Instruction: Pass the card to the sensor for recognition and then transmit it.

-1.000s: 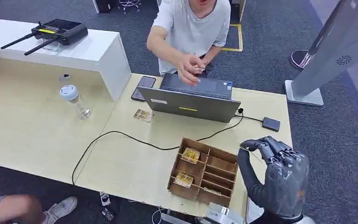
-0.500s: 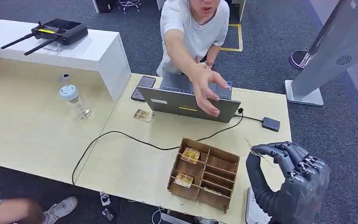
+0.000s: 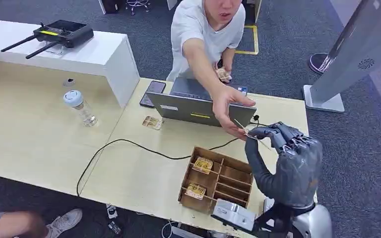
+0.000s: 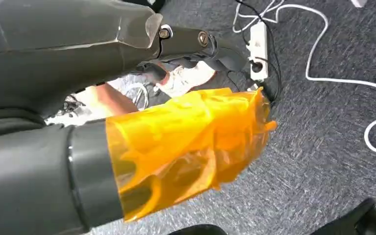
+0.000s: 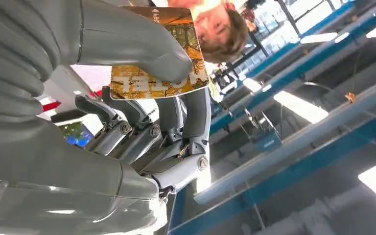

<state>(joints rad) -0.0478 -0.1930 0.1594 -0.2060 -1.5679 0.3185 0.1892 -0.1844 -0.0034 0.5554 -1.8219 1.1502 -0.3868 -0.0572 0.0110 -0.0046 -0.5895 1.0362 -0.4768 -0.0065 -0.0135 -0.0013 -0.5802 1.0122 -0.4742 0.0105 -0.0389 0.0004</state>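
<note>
While the card (image 5: 156, 58) sits pinched between the right hand's (image 3: 285, 158) thumb and fingers (image 5: 186, 122), it is held up above the table's (image 3: 139, 173) right end, and a person's hand (image 3: 230, 111) reaches over the laptop (image 3: 198, 109) to touch its edge. The sensor (image 3: 288, 131) lies just behind, the wooden tray (image 3: 218, 181) beside the hand. The left hand (image 4: 78, 147) hangs over carpet under an orange cover; whether it is spread or curled I cannot tell.

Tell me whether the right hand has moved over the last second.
Yes. The right hand, pinching the card, has risen away from the wooden tray toward the laptop, where the person's hand reaches for the card.
</note>
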